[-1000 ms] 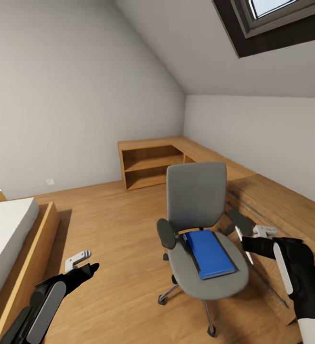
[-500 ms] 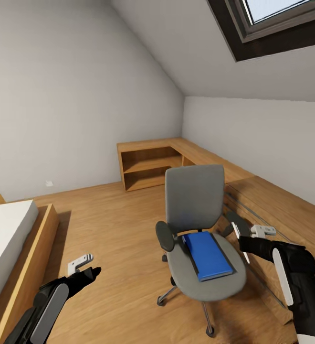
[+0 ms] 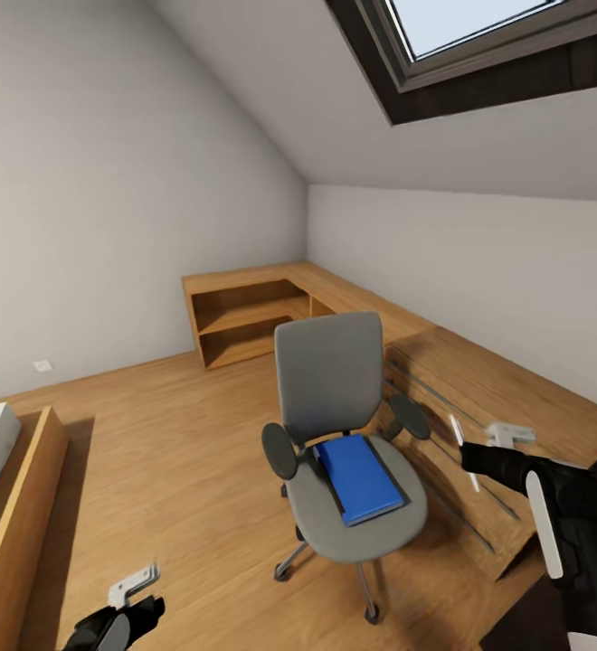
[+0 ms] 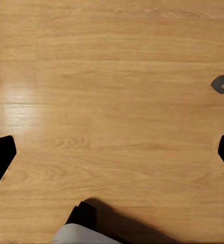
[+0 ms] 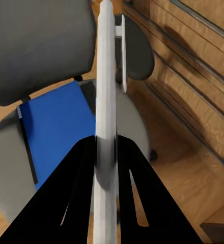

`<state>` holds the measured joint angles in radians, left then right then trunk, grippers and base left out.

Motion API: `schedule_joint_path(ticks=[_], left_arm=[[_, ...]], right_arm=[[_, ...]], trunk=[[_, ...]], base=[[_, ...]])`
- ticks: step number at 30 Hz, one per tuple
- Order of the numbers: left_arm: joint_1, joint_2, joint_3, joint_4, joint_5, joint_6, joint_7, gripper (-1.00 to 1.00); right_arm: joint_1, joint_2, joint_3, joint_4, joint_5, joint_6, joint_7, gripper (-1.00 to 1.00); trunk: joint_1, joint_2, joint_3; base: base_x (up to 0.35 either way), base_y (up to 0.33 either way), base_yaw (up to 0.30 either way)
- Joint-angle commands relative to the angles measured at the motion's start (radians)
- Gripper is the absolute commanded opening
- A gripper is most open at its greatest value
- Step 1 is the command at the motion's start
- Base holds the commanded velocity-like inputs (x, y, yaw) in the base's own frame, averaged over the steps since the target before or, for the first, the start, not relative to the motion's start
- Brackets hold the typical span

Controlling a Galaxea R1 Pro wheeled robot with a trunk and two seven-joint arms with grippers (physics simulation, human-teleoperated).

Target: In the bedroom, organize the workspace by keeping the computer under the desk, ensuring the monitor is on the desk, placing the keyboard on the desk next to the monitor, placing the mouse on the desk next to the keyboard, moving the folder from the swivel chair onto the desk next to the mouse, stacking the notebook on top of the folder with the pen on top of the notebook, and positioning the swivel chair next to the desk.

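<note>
Jaws of our right gripper (image 5: 106, 152) are clamped on the pen (image 5: 105, 96); those of our left gripper (image 3: 122, 615) are spread wide over bare floor (image 4: 112, 76), gripping nothing. The folder (image 3: 358, 465) lies flat on the seat of the chair (image 3: 330, 380), between its armrests. We judge the main risk to be the pen's long free end: it points towards the chair's near armrest, and a careless reach for the folder could knock it askew or out of the grip. The chair rolls on casters, so any push may shift it. A low wood cabinet (image 3: 479, 389) crowds its right side, leaving little room there. Open floor lies to the left, bounded by the bed (image 3: 9, 506).
</note>
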<state>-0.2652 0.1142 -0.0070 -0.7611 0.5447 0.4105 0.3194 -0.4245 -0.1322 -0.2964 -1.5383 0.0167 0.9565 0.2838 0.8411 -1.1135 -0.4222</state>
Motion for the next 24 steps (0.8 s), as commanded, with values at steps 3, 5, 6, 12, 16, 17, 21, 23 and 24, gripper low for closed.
schedule_joint_path(ticks=[3,5,6,12,16,17,21,23,24], left_arm=[[0.000,-0.004,-0.023,0.125,-0.038,-0.086,0.006,1.00],[0.000,-0.008,-0.049,0.244,-0.053,-0.177,0.006,1.00],[0.000,-0.009,-0.052,0.261,-0.054,-0.193,0.006,1.00],[0.000,-0.007,-0.063,0.362,-0.057,-0.311,0.004,1.00],[0.000,-0.007,-0.064,0.365,-0.058,-0.314,0.005,1.00],[0.000,-0.007,-0.064,0.366,-0.057,-0.314,0.005,1.00],[0.000,-0.007,-0.065,0.367,-0.058,-0.315,0.006,1.00],[0.000,-0.007,-0.065,0.367,-0.058,-0.315,0.006,1.00],[0.000,-0.008,-0.065,0.367,-0.058,-0.315,0.006,1.00]], right_arm=[[-0.001,0.001,-0.009,-0.001,0.000,0.004,0.006,-1.00],[-0.001,0.002,-0.011,-0.001,0.000,0.004,0.006,-1.00],[-0.001,0.002,-0.011,-0.001,0.000,0.004,0.006,-1.00],[0.000,0.003,-0.071,0.000,0.001,0.000,0.005,-1.00],[0.000,0.002,-0.103,0.001,0.003,-0.001,-0.003,-1.00],[0.000,0.002,-0.110,0.001,0.003,-0.001,-0.008,-1.00],[0.000,0.003,-0.133,0.003,0.003,-0.001,-0.042,-1.00],[0.000,0.003,-0.139,0.004,0.003,-0.001,-0.064,-1.00],[0.000,0.003,-0.141,0.005,0.003,-0.001,-0.072,-1.00]], trunk=[[-0.012,0.021,0.008],[-0.019,0.035,0.015],[-0.023,0.042,0.018],[-0.046,0.084,0.038],[-0.061,0.112,0.054],[-0.065,0.119,0.058],[-0.081,0.147,0.076],[-0.088,0.161,0.084],[-0.092,0.168,0.089]], base=[[0.000,0.000,-0.074],[0.000,0.000,-0.013],[0.000,0.000,-0.008],[0.000,0.000,-0.023],[0.000,0.000,-0.123],[0.000,0.000,-0.159],[0.000,0.000,-0.173],[0.000,0.000,-0.184],[0.000,0.000,-0.187]])
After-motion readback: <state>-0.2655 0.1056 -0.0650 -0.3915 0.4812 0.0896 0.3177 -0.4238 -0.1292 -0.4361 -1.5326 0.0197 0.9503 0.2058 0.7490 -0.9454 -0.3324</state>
